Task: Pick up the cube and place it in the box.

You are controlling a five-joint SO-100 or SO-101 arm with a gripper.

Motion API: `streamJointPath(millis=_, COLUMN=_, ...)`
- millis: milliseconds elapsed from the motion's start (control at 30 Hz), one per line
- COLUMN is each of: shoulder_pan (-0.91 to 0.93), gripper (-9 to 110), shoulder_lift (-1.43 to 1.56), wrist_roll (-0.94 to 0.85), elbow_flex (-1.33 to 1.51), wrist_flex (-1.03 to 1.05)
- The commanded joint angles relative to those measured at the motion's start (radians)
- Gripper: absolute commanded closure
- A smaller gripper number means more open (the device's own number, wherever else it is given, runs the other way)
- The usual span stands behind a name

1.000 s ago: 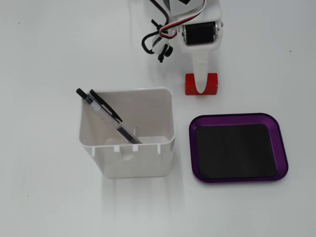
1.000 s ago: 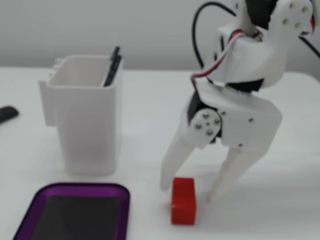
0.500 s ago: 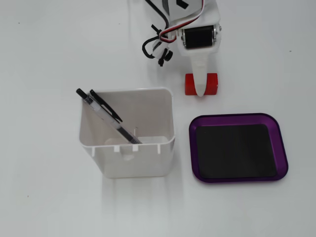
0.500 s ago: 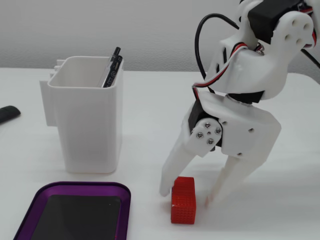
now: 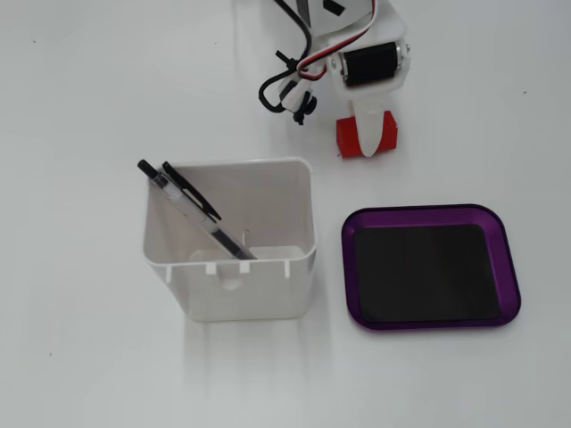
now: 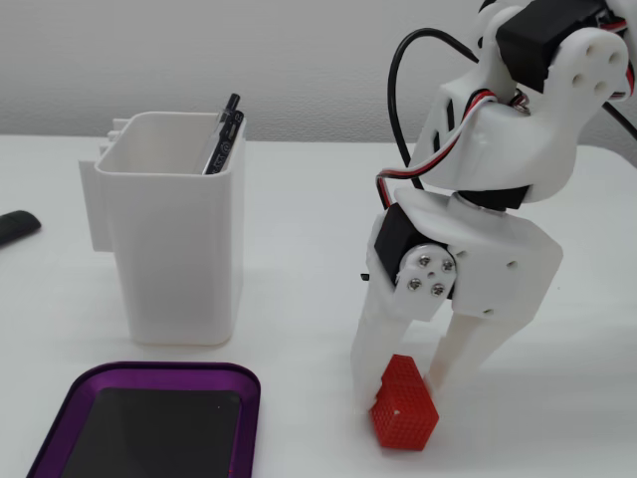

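A plain white surface [image 5: 80,80] carries one arm, one red cube [image 6: 404,403], one purple-rimmed box [image 5: 429,267] and one white pen container [image 5: 234,239]. The hand [image 6: 396,382] points down with its two fingers closed against the cube's sides, the cube tilted between the tips at the surface; in the fixed view from above the cube [image 5: 384,135] shows on either side of the white finger. Nearer that view's bottom edge, apart from the hand, lies the box with only its bare black floor, and left of it the container holds two pens [image 5: 183,201] leaning against its wall.
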Motion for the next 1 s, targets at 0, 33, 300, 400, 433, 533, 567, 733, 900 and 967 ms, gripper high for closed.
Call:
streamJointPath(millis=0, shoulder_pan=0.011, gripper=102, shoulder_lift=0.14, wrist_roll=-0.077, elbow_flex=-0.1, wrist_flex=0.002)
streamJointPath(millis=33, shoulder_pan=0.012, gripper=102, shoulder_lift=0.172, wrist_roll=-0.103, elbow_flex=-0.12, wrist_flex=0.002)
streamJointPath(millis=300, shoulder_pan=0.006, gripper=102, shoulder_lift=0.275, wrist_roll=-0.247, elbow_flex=-0.224, wrist_flex=-0.21)
streamJointPath(millis=400, shoulder_pan=0.006, gripper=102, shoulder_lift=0.202, wrist_roll=-0.245, elbow_flex=-0.229, wrist_flex=-0.319)
streamJointPath(millis=433, shoulder_pan=0.006, gripper=102, shoulder_lift=0.167, wrist_roll=-0.244, elbow_flex=-0.229, wrist_flex=-0.337)
streamJointPath(millis=533, shoulder_pan=0.005, gripper=102, shoulder_lift=0.038, wrist_roll=-0.244, elbow_flex=-0.242, wrist_flex=-0.376)
streamJointPath(millis=567, shoulder_pan=0.005, gripper=102, shoulder_lift=-0.003, wrist_roll=-0.244, elbow_flex=-0.262, wrist_flex=-0.377)
streamJointPath(millis=733, shoulder_pan=0.005, gripper=102, shoulder_lift=-0.195, wrist_roll=-0.242, elbow_flex=-0.376, wrist_flex=-0.377)
streamJointPath(millis=900, shoulder_pan=0.0, gripper=102, shoulder_lift=-0.313, wrist_roll=-0.242, elbow_flex=-0.48, wrist_flex=-0.376)
streamJointPath(millis=967, shoulder_pan=0.0, gripper=102, shoulder_lift=-0.333, wrist_roll=-0.244, elbow_flex=-0.5, wrist_flex=-0.357)
